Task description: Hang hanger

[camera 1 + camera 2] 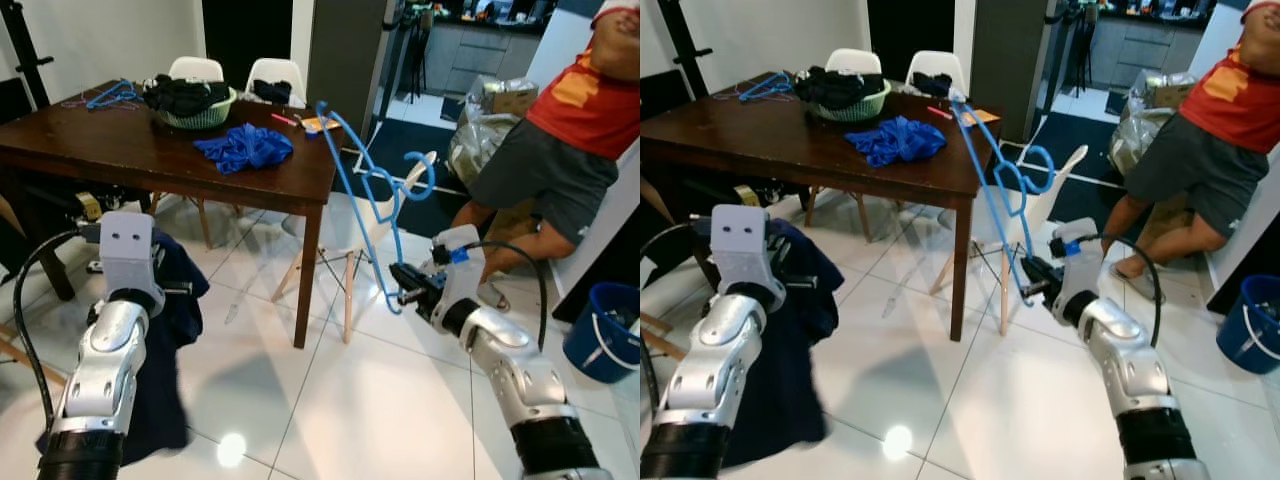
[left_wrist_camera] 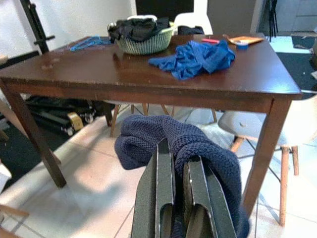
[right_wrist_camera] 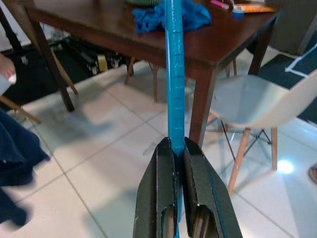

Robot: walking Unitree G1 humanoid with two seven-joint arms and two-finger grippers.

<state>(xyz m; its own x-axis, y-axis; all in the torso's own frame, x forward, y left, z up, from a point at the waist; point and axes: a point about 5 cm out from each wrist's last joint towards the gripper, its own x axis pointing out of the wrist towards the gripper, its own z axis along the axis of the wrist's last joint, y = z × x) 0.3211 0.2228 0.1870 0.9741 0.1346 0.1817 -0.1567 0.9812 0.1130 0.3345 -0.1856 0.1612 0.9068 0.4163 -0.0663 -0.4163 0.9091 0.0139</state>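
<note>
Right wrist view has the right gripper (image 3: 179, 148) clenched on the blue hanger (image 3: 174, 74), which rises upright beside the corner of the dark wooden surface (image 1: 120, 150). Left gripper (image 2: 181, 166) grasps a navy knitted garment (image 2: 163, 136) that drapes down toward the tiled floor (image 1: 330, 400). On the surface lie a blue cloth (image 1: 245, 146) and a green basket (image 1: 200, 118). A person (image 1: 560, 140) stands at the right.
</note>
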